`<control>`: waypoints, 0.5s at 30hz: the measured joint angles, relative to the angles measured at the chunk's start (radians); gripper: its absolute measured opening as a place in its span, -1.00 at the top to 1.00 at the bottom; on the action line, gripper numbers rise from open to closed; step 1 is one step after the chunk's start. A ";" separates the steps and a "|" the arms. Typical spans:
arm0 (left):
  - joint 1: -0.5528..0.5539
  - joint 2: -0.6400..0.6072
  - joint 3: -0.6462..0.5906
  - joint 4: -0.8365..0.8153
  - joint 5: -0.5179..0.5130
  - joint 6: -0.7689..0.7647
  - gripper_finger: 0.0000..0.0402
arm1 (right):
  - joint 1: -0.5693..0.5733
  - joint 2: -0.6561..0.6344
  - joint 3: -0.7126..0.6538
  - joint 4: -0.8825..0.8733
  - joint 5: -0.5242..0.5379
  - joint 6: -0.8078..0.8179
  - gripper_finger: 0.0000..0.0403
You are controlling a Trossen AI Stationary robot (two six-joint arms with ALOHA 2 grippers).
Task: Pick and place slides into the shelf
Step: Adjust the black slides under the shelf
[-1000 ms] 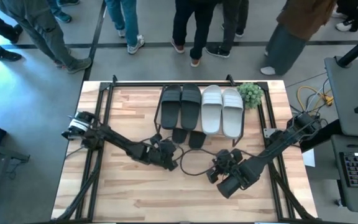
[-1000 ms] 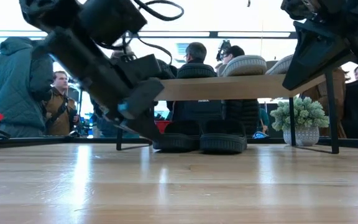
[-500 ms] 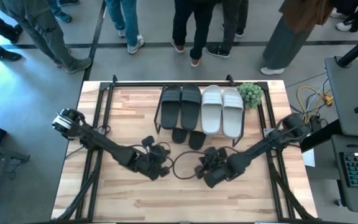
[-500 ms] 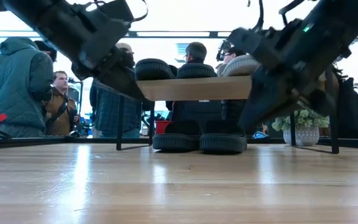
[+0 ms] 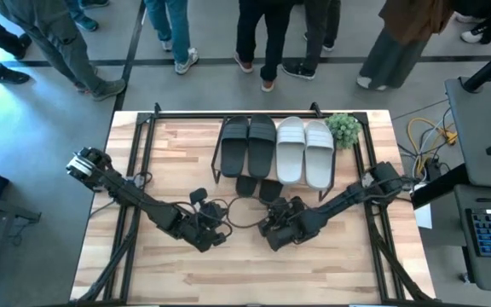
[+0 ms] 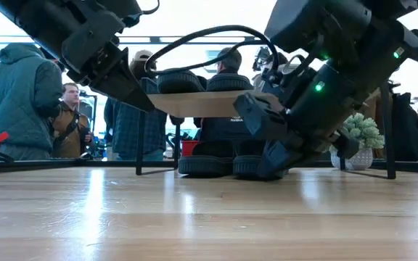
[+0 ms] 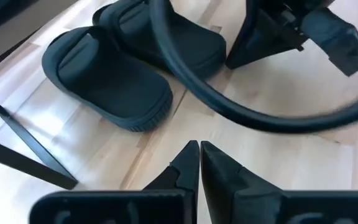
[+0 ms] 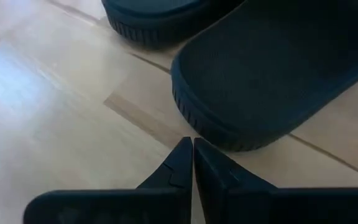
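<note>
Two black slides and two pale slides lie on the shelf's wood top. Two more black slides rest sole down on the table under the shelf, heels sticking out toward the near edge. My left gripper is shut and empty, raised above the table just left of them. My right gripper is shut, low at the table, its tips right at the heel of the right-hand black slide; it also shows in the low view. My right gripper's shut fingertips stand right at the heel edge of the black slide's sole, coming low and slanting from the near side. I cannot tell whether they touch it. The slide lies flat on the table.
A black cable loops between the two grippers. A small potted plant stands at the shelf's right end. The shelf's thin black legs flank the slides. Several people stand beyond the far edge. Bare wood lies toward the near edge.
My right gripper has gone toward the table's left and down, to the heels of the black slides under the shelf. My left gripper has risen and drawn back a little toward the near left. The slides have not moved.
</note>
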 joint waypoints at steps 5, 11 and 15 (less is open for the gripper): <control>-0.001 0.004 -0.001 -0.007 0.000 0.002 0.99 | -0.025 0.024 0.000 0.001 0.025 0.001 0.96; -0.001 0.004 -0.006 -0.012 0.003 0.003 0.99 | -0.052 0.033 -0.003 -0.007 0.073 0.000 0.96; -0.001 0.004 -0.013 -0.013 0.008 0.002 0.99 | -0.052 0.016 -0.003 -0.012 0.061 0.000 0.96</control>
